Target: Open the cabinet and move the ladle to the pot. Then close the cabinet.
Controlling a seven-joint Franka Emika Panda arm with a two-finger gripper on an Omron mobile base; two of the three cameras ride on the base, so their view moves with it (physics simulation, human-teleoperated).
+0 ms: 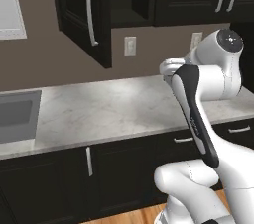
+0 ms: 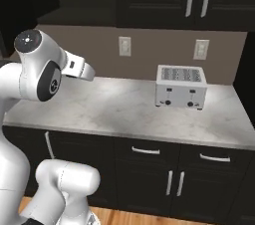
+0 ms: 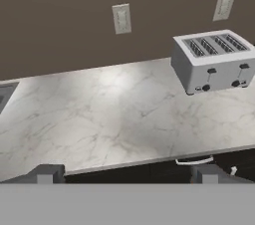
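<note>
Cabinet: black upper wall unit, door swung out toward the room, long silver bar handle on the door's face. The opened compartment beside the door is dark; the shelf inside cannot be made out, and no contents can be told.

Sink: grey basin let into the desk at far left of the left base view; what little of the inside shows looks bare.

Desk: pale marbled top, running from the sink to the right-hand end. Toaster stands toward the right, back near the wall, well apart from the front edge. Broad bare stretch of marble between sink and toaster. Two wall outlets sit above the desk on the brown wall.

Jaws: the two dark finger tips stand far apart at the bottom of the hand view, wide open, nothing between them. They hang over the front edge of the desk, above the lower cabinets, looking across the bare marble to the wall.

Open door's lower corner overhangs the desk's left half, high above it. Arm rises in front of the desk's right part.
</note>
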